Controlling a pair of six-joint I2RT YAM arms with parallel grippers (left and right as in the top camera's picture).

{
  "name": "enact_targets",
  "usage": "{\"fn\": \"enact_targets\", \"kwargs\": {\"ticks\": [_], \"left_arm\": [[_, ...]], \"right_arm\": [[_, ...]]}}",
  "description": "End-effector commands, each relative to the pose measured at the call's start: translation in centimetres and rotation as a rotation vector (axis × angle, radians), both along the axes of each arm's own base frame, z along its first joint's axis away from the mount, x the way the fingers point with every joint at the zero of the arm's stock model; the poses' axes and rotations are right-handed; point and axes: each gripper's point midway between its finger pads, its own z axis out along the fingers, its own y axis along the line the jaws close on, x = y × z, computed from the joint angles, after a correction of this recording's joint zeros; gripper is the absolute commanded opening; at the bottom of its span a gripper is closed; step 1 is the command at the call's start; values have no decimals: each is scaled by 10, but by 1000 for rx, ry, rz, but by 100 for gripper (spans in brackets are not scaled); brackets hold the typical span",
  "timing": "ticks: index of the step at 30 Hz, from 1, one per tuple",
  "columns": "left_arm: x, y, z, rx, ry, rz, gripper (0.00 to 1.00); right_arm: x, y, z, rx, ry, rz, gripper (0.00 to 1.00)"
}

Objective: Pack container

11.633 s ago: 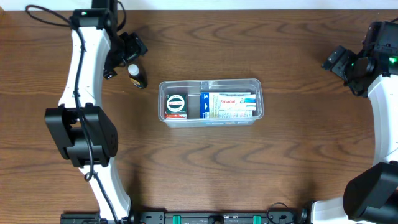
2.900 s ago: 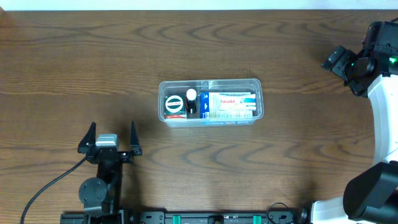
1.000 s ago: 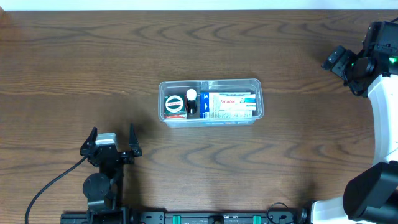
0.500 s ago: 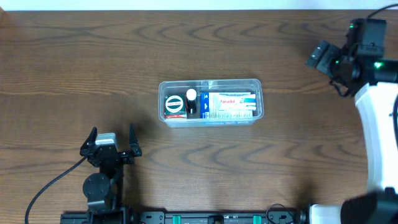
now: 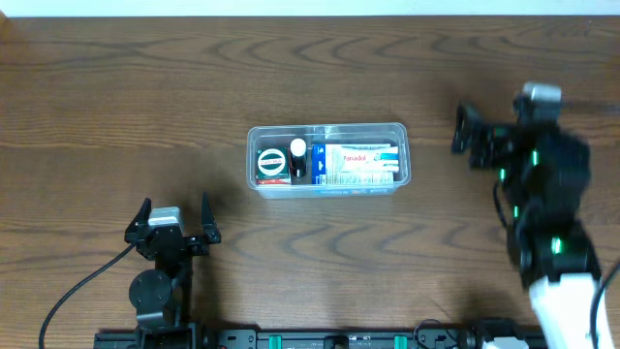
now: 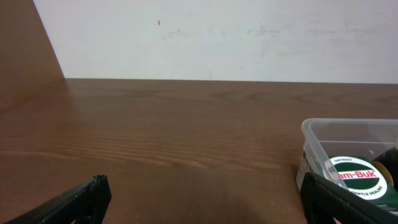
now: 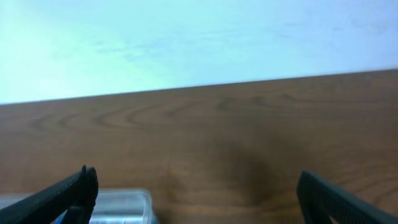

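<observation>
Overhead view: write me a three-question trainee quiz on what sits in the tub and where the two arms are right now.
1. True or false: the white-capped bottle sits inside the container, between the round green tin and the Panadol box.
2. The left gripper, fingers apart, holds: A) nothing; B) the bottle; C) the tin.
3. Fill in: the right gripper, also open, is off the container's ____ end (tin or Panadol).

Key: 1 true; 2 A; 3 Panadol.
</observation>
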Motion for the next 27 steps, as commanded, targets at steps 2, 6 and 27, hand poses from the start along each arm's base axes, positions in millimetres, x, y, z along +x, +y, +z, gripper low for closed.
{"fn": "enact_targets", "kwargs": {"ticks": [2, 6, 27], "left_arm": [[-1, 0, -15, -14, 44, -2, 98], [-1, 0, -15, -14, 44, -2, 98], [-1, 0, -15, -14, 44, -2, 98]], "right_arm": [[-36, 5, -15, -56, -86, 65, 99], [-59, 3, -32, -56, -165, 58, 99], [-87, 10, -97, -55, -305, 106, 99]]}}
